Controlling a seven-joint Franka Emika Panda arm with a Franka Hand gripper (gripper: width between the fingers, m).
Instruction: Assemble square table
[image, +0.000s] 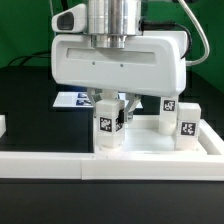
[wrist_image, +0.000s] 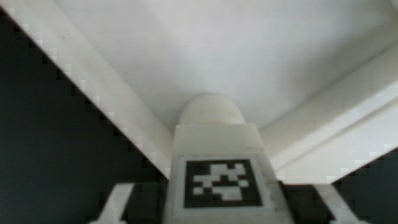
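In the exterior view my gripper (image: 110, 106) is shut on a short white tagged leg (image: 108, 130) and holds it upright over the near corner of the white square tabletop (image: 148, 142). Two more tagged legs (image: 168, 107) (image: 187, 125) stand upright on the tabletop toward the exterior view's right. In the wrist view the held leg (wrist_image: 217, 140) runs between my fingers (wrist_image: 118, 202), and its rounded end points into a corner of the tabletop (wrist_image: 231, 50) with raised edges. The gripper (wrist_image: 221, 206) shows only at the frame's edge. The socket under the leg is hidden.
A long white rail (image: 60, 166) lies along the front of the tabletop. The marker board (image: 72, 98) lies flat on the black table behind the gripper. A small white part (image: 2, 125) shows at the exterior view's left edge.
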